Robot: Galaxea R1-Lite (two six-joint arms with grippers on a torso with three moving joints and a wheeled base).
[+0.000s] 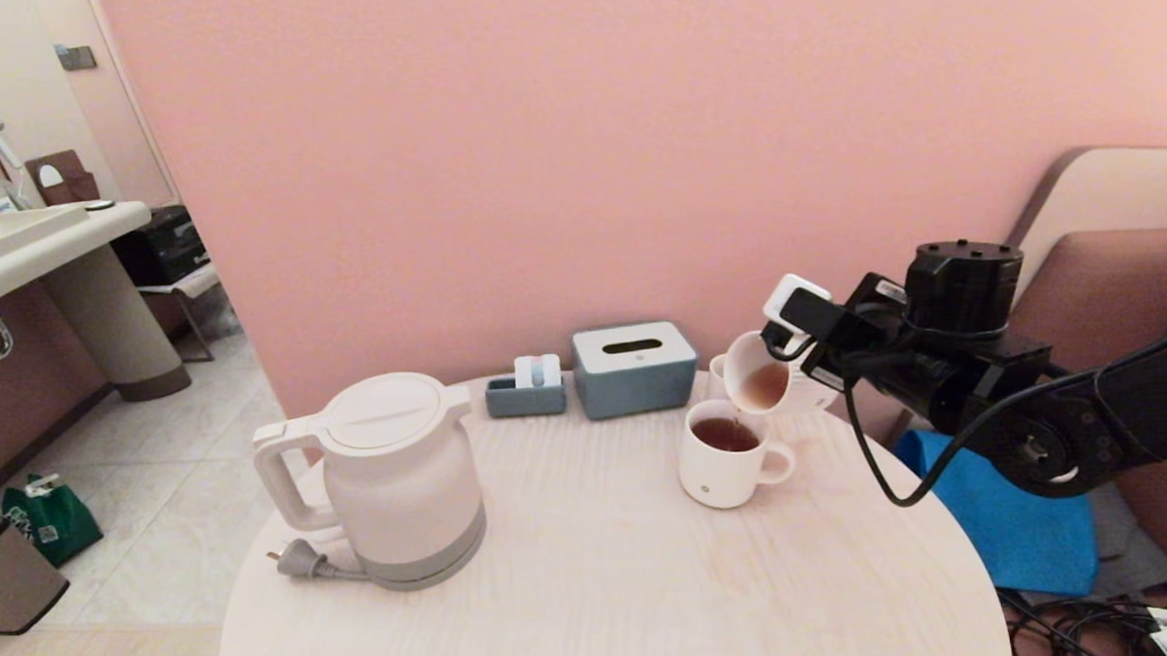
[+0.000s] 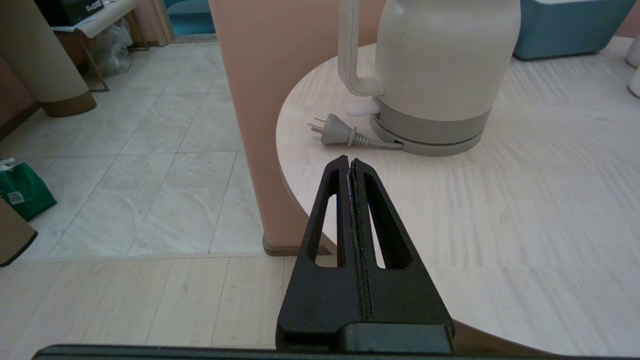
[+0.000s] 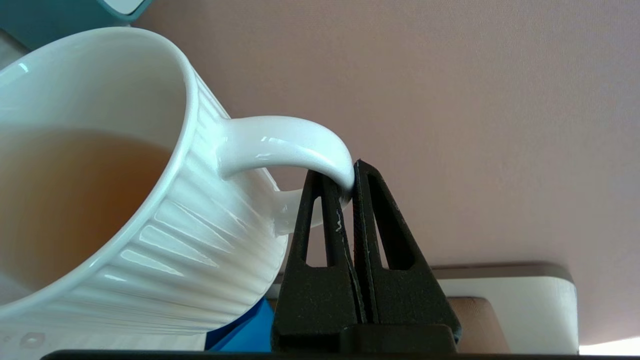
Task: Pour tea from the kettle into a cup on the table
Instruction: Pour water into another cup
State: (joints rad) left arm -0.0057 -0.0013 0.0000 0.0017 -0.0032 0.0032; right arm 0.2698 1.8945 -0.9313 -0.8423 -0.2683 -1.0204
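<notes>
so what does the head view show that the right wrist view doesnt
Only the head view: the kettle with its plug standing on the table, the tissue box, and a second mug of dark tea below the tilted one, with a thin stream falling into it.

Only the right wrist view: the right tool shut on the handle, and the ribs on the mug's wall.

Both: the tilted cup with pale tea inside, and the pink wall.

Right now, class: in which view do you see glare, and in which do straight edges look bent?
Right wrist view: bright highlights streak the ribbed white mug and its handle, pinched by the right claw. Head view: the pink wall's left edge leans, wide-lens distortion. Left wrist view: even light, soft shadow beneath the white plastic kettle.
</notes>
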